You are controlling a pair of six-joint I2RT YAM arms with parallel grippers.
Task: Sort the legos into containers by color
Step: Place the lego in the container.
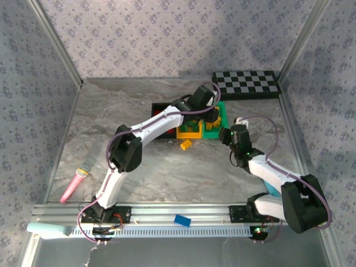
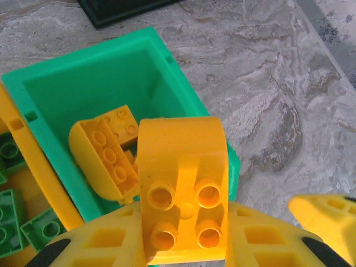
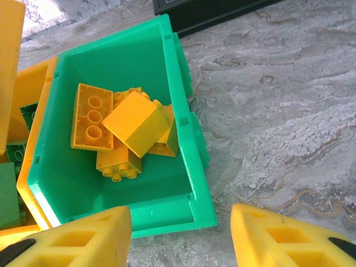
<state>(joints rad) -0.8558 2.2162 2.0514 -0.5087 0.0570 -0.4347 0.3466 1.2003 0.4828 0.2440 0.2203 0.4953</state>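
Left gripper (image 2: 179,245) clamps a yellow brick (image 2: 183,167) above the green bin (image 2: 100,89) rim; release may spill outside. Right gripper (image 3: 179,222) gapes empty.

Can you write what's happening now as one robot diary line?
left end effector: holding yellow brick over green bin | right end effector: open, beside green bin

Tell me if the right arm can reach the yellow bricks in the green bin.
Probably yes: the right gripper hangs open by the green bin, whose yellow bricks lie uncovered under its open top.
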